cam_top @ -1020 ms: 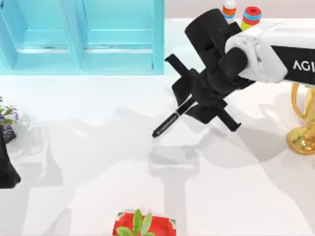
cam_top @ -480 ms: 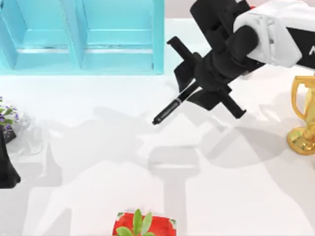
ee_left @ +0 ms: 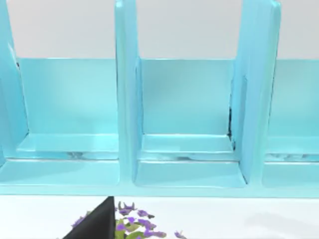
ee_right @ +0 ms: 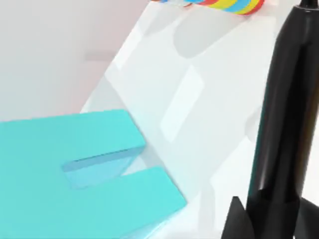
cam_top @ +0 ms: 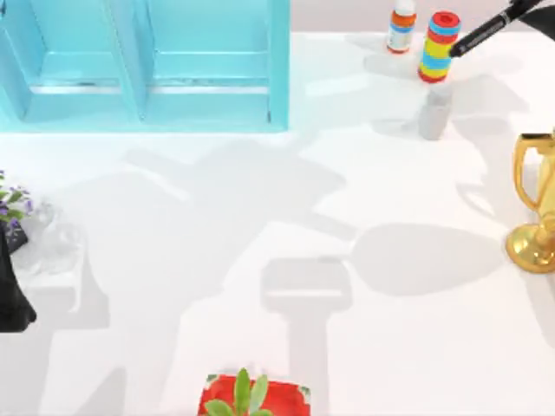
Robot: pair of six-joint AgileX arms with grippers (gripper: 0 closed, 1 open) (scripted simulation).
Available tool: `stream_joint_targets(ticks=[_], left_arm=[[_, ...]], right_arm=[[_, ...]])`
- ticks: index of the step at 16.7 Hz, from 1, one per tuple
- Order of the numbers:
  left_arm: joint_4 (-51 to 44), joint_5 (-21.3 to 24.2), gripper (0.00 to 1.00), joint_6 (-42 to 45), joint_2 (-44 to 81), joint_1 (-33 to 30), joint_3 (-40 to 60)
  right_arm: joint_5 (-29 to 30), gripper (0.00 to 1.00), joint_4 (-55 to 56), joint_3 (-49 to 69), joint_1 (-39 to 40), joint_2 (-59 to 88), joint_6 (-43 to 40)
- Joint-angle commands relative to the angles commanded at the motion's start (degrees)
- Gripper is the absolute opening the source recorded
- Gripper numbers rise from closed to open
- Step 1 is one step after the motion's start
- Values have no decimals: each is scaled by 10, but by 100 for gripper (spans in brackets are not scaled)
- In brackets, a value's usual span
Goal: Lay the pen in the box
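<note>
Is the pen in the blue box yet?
No. The pen hangs in the air by the striped ring stack, far right of the box.

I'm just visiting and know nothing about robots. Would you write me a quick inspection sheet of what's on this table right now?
Surface: white table, crossed by soft shadows.
Job's things: black pen carried high at the far right corner, beside the striped ring stack; turquoise box with open compartments at the far left, no pen inside.
Clutter: small bottle, grey cylinder, gold trophy at the right edge, purple flowers at the left edge, red-potted plant at the near edge.
Grippers: right gripper holds the pen; left arm parked at the left edge.
Cables: nothing seen.
Surroundings: plain pale wall behind the box.
</note>
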Motion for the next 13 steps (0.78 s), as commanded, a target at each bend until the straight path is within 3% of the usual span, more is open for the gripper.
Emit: stream_joint_targets(ticks=[8,13], left_arm=[[0,0,100,0,0,0,0],[0,0,100,0,0,0,0]], right_arm=[[-86,0,-42,-155,-413,-92,-134],[-113,0,-71,-263,-538,-95,-170]])
